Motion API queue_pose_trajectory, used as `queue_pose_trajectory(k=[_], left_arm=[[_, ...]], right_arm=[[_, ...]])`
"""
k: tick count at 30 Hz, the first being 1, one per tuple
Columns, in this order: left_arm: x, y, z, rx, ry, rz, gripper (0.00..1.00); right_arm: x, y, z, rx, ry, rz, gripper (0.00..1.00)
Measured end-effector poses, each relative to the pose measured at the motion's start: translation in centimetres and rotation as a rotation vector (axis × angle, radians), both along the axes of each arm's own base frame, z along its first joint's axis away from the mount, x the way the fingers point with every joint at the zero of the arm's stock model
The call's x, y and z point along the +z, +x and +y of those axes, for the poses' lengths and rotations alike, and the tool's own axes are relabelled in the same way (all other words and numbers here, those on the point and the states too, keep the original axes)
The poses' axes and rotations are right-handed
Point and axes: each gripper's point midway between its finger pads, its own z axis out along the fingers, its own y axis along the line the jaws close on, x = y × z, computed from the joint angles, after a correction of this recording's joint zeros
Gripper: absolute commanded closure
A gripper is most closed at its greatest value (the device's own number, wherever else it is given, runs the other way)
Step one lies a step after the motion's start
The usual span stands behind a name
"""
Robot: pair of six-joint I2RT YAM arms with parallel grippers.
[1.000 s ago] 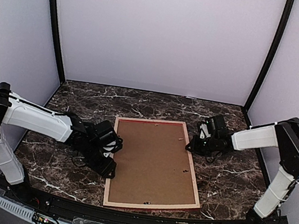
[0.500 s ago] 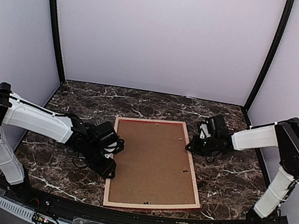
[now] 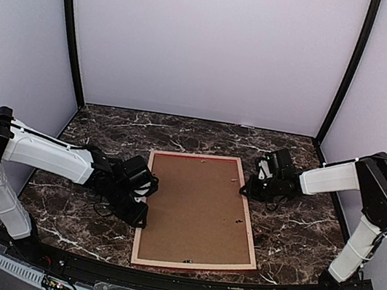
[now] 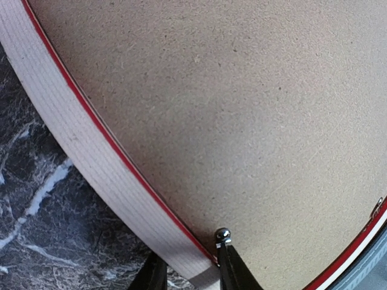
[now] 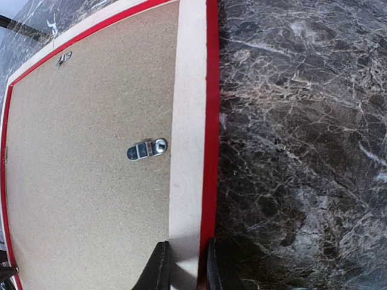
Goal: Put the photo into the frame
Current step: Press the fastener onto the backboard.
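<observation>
Lying back-up in the middle of the marble table, the frame shows you its brown backing board; your right gripper is clamped on the right rail; your left gripper straddles the left rail, and you cannot tell whether its jaws pinch it.

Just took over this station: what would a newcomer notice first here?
The frame lies face down at centre, brown backing board up. The left fingers straddle its left rail toward the near end, the right fingers its right rail farther back.
</observation>
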Motion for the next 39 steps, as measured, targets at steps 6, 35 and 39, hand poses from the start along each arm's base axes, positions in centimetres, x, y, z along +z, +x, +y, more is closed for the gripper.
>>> queue_pose_trajectory(k=[6, 35, 39], left_arm=[[0.1, 0.0, 0.0, 0.007, -0.003, -0.001, 0.64], [-0.2, -0.3, -0.2, -0.069, 0.014, 0.009, 0.50], [-0.5, -0.4, -0.7, -0.083, 0.004, 0.021, 0.45]], right_arm=[[0.0, 0.0, 0.1, -0.001, 0.004, 0.002, 1.00], [0.0, 0.0, 0.2, -0.001, 0.014, -0.003, 1.00], [0.0, 0.0, 0.2, -0.001, 0.014, -0.004, 1.00]])
